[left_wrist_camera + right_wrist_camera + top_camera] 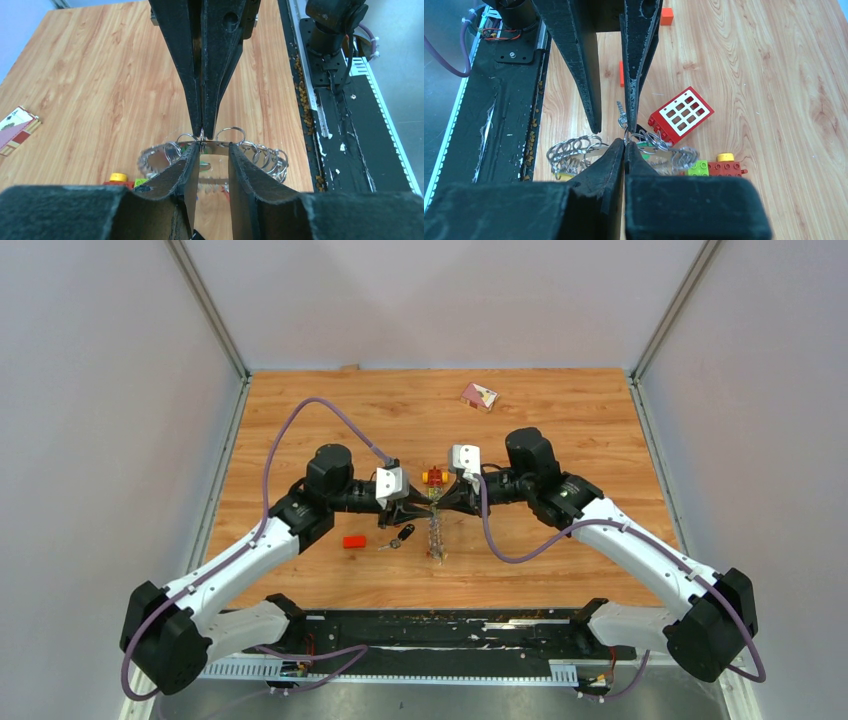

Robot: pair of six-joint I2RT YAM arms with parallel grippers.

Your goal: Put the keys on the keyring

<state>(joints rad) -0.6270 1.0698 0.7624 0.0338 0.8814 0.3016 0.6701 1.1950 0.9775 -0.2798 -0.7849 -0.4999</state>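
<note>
The keyring (436, 535) is a metal band strung with many small silver rings, and it hangs between the two grippers at the table's middle. My right gripper (625, 142) is shut, its tips pinching the keyring (574, 149) at the top edge. My left gripper (214, 147) faces it with its fingers apart, and the keyring's band (270, 157) runs across the gap at their tips. One of the keys (402, 536), with a black head, lies on the wood just left of the ring; its silver blade (622, 112) shows in the right wrist view.
A small red brick (354, 541) lies left of the key. The red-and-yellow toy car (434, 476) sits just behind the grippers. A red windowed brick (680, 114) and green and red bricks (719, 167) lie beside the ring. A pink card (478, 395) rests at the back.
</note>
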